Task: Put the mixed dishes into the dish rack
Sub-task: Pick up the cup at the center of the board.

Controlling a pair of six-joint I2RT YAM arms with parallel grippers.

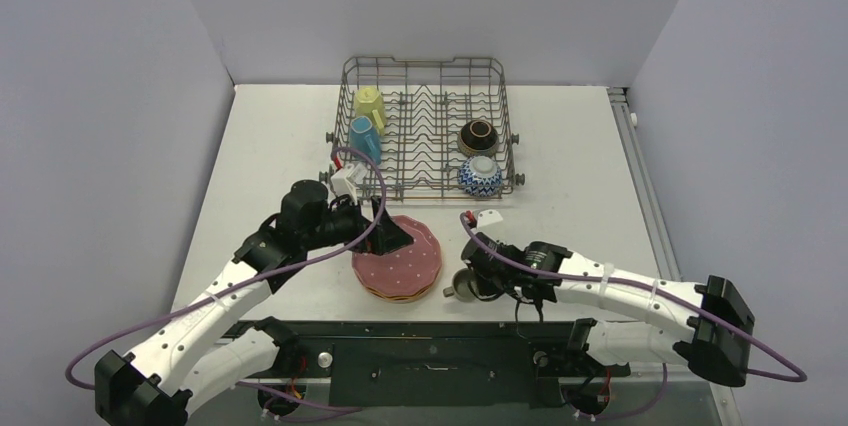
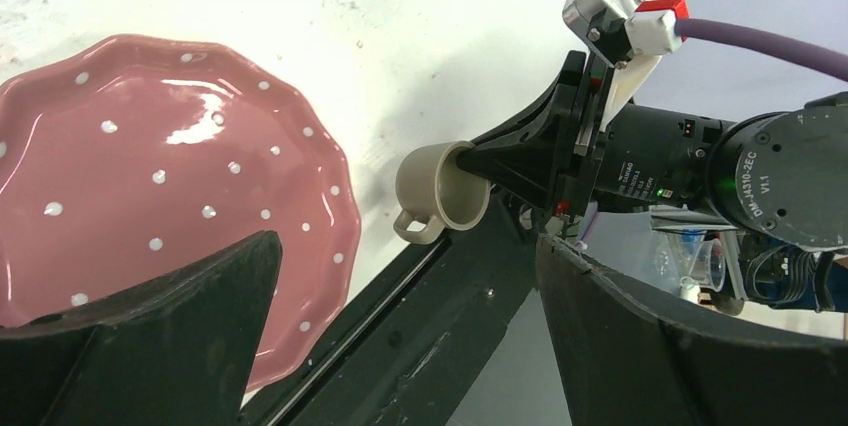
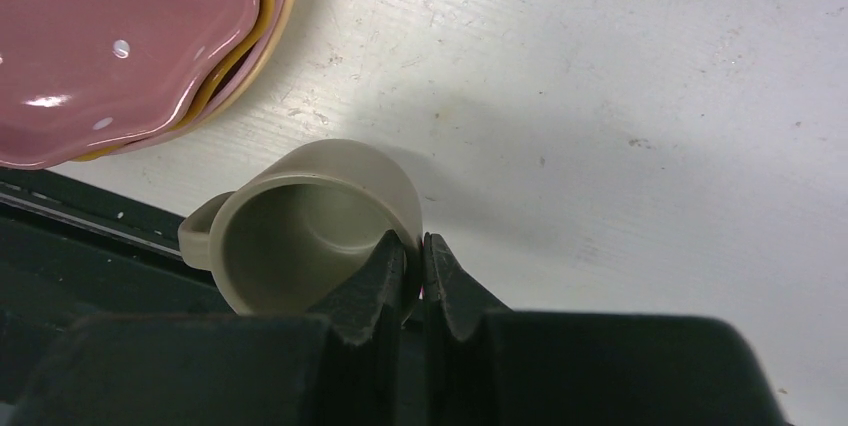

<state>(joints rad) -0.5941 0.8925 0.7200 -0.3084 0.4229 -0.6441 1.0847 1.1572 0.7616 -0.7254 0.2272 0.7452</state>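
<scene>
The right gripper point(image 3: 414, 256) is clamping the rim of the grey-olive mug point(image 3: 300, 231) at three o'clock of the plate stack point(image 1: 415, 264), the left gripper point(image 1: 388, 234) is hanging open, and lifting toward the dish rack point(image 1: 425, 60) at twelve o'clock seems next.

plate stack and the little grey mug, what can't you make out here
- Lower plates under the pink plate: only thin rims in top view, cut by the frame edge in right wrist view; count unclear.
- Pink plate's far-left rim: top view, covered by the left gripper.
- Grey mug: top view, mostly under the right gripper.
</scene>
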